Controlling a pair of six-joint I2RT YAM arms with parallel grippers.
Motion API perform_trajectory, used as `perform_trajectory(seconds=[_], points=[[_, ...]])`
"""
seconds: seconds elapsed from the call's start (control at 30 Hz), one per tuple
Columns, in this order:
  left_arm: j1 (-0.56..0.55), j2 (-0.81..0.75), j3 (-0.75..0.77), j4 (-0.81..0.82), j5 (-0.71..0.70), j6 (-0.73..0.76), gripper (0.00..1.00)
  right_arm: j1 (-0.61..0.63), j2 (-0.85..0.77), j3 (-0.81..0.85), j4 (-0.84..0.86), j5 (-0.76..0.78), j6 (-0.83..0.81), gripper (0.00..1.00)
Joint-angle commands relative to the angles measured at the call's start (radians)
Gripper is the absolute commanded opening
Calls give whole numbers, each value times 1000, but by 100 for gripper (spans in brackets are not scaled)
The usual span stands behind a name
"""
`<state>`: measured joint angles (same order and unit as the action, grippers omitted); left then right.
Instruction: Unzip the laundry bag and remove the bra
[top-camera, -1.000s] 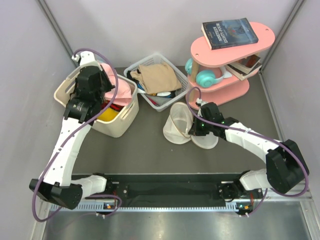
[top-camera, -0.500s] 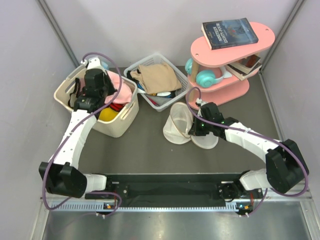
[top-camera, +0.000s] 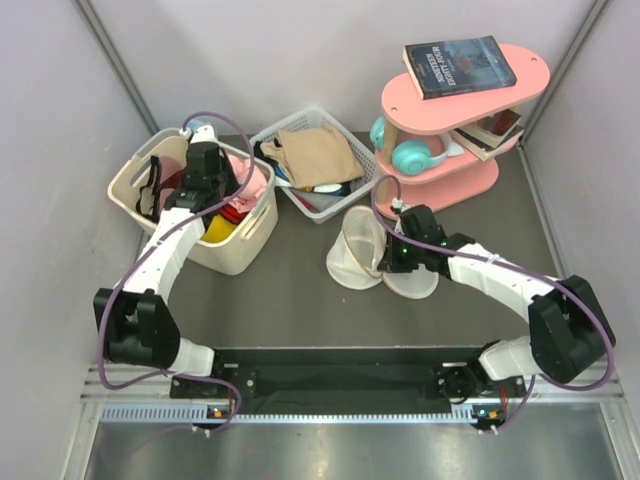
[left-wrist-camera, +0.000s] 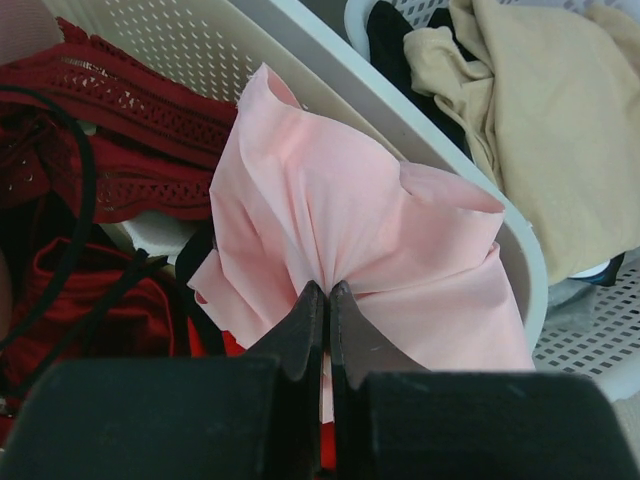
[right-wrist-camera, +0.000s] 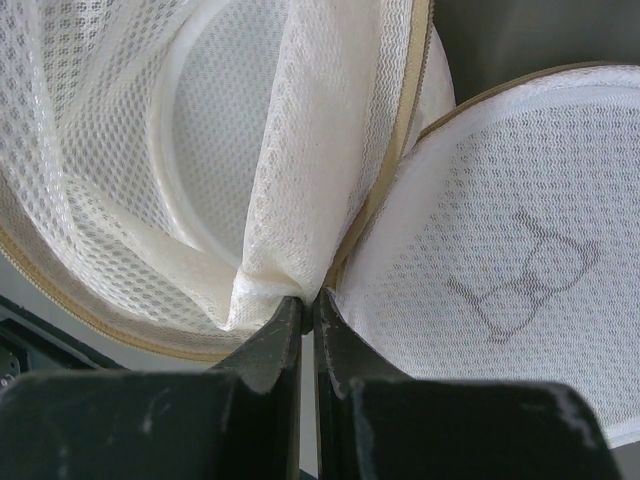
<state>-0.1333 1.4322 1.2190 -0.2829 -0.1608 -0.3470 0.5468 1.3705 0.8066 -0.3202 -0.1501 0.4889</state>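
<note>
Currently the round cream-pink mesh laundry bag lies unzipped and spread open on the dark bench, one half standing up and the other flat with its bra logo showing. The right arm's jaws are pressed together on a fold of its mesh at the zip rim. Light pink soft bra is outside the bag, a gather of its fabric pinched in the left arm's closed jaws over the big cream plastic basket, next to red lace garments; white wire-grid basket holding tan cloth sits just beside.
</note>
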Motion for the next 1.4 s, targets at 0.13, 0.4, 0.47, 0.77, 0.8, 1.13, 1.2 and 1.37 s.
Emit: perform_trajectory(seconds=[0.13,0.4,0.47,0.77,0.8,1.13,1.2,1.37], points=[[8,144,94,7,32,-35,0,-7,-24,72,-6,23,-21,0],[8,264,157,-94,21,-46,0,-8,-53,82,-26,37,-23,1],[8,249,146,-99,26,-49,0,-8,-57,88,-31,44,-27,2],[8,93,186,-145,18,-72,72,-11,-76,224,-126,90,-53,24],[8,71,189,-151,6,-78,89,-11,-85,247,-135,96,-56,33],[8,-105,126,-206,-29,-112,99,-129,-185,197,-209,170,-56,67],[8,-140,125,-219,-20,-113,99,-213,-197,142,-224,164,-46,66],[4,-206,120,-252,29,-125,99,-341,-151,60,-281,196,-67,62]])
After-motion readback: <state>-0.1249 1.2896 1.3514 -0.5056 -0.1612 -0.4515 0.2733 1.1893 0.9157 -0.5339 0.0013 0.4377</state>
